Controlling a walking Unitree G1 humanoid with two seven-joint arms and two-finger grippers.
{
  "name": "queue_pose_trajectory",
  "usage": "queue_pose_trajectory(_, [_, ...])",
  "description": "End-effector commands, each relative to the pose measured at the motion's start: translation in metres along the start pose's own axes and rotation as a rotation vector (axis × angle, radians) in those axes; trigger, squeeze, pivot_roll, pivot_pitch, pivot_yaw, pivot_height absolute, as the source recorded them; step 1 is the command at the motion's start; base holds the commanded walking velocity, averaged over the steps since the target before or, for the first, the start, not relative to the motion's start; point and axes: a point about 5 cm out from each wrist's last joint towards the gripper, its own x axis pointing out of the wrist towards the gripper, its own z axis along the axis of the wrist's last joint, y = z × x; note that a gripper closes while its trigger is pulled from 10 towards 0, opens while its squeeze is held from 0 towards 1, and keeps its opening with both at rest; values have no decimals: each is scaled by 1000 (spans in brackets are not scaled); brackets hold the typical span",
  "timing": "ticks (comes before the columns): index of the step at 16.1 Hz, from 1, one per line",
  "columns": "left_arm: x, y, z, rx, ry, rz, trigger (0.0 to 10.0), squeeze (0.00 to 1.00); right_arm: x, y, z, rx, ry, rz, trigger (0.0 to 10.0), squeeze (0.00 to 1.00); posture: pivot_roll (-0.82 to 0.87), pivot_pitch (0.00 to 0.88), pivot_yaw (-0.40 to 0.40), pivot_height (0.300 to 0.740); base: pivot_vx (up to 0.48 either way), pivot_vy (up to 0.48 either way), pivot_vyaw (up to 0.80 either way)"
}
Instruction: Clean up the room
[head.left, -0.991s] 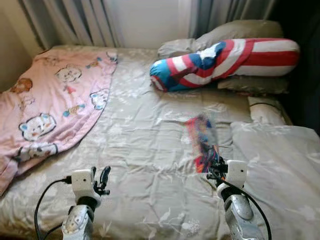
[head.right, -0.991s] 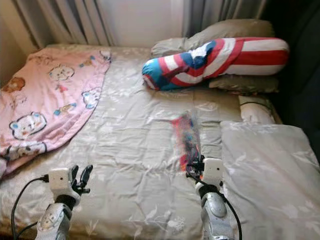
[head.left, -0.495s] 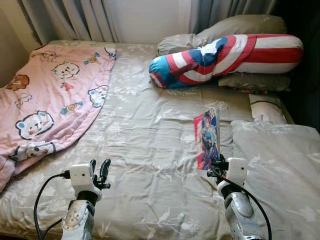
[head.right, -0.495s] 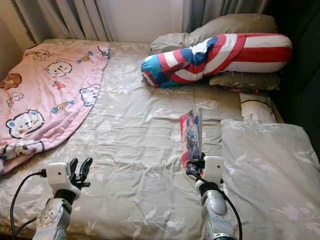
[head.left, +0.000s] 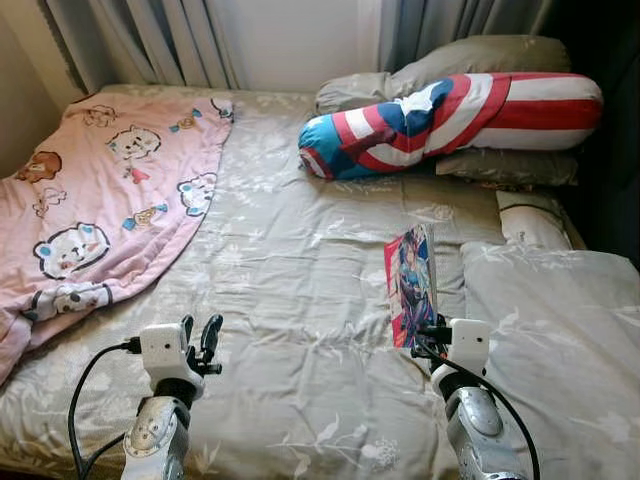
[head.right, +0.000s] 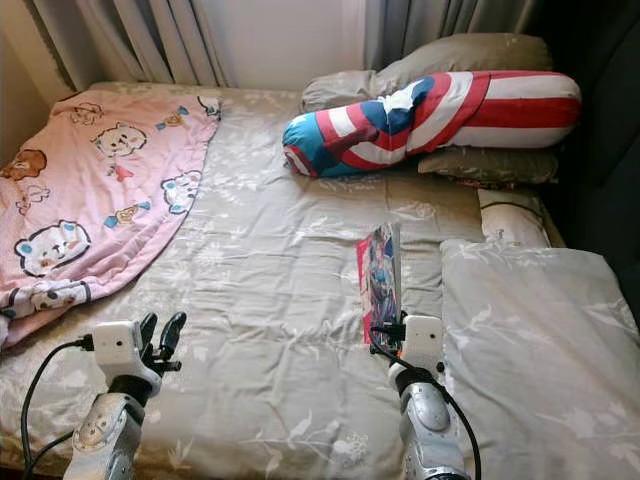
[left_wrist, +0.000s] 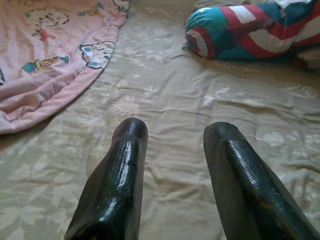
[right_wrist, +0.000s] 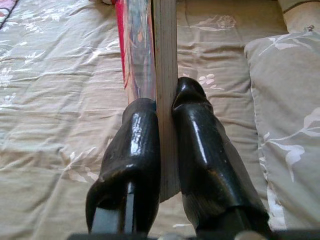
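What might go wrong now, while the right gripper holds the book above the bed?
1. The right gripper pinches the book only at its lower edge, so it may tilt or slip from the fingers.
2. If it drops, the book may land bent on the soft bed.
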Motion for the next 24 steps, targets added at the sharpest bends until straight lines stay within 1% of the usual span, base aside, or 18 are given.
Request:
queue_pose_trajectory(1, [-2,1,-2,4,15,-1,10000,0,3,1,7,-10,-37,3,10000,0,29,83,3,711,0,0,0])
queue_pose_trajectory(3, [-2,0,-1,6,17,-4,10000,0,3,0,4,-22,-8,3,10000,0,28,82,4,711,0,0,0])
queue_pose_trajectory(5, [-2,-1,-1,7,18,-7,10000,0,2,1,3,-23,-4,10,10000,0,30,81,4,711,0,0,0])
queue_pose_trajectory(6, [-2,-1,-1,7,20,-8,10000,0,2,1,2,-25,3,10,10000,0,30,81,4,706,0,0,0])
queue_pose_trajectory(7, [-1,-3,-1,5,23,-12,10000,0,3,2,3,-24,-4,9,10000,0,30,83,3,687,0,0,0])
queue_pose_trajectory(8, [-1,-4,-1,5,23,-14,10000,0,3,2,6,-10,-28,8,10000,0,32,84,1,687,0,0,0])
queue_pose_trajectory(11, [-1,-3,-1,5,29,-13,10000,0,4,2,6,-35,-9,9,10000,0,31,91,-2,687,0,0,0])
queue_pose_trajectory(16, [-1,-4,-1,5,31,-15,10000,0,2,-1,4,-28,-11,1,10000,0,30,95,-3,687,0,0,0])
queue_pose_trajectory(19, [0,-5,-1,3,37,-17,10000,0,3,2,2,-40,15,12,10000,0,33,103,-5,683,0,0,0])
queue_pose_trajectory(21, [0,-5,-1,5,38,-15,10000,0,3,4,3,-29,0,23,10000,0,34,105,-6,668,0,0,0])
queue_pose_trajectory(24, [0,-6,-2,3,40,-18,10000,0,2,6,3,-26,-2,32,10000,0,33,108,-5,668,0,0,0])
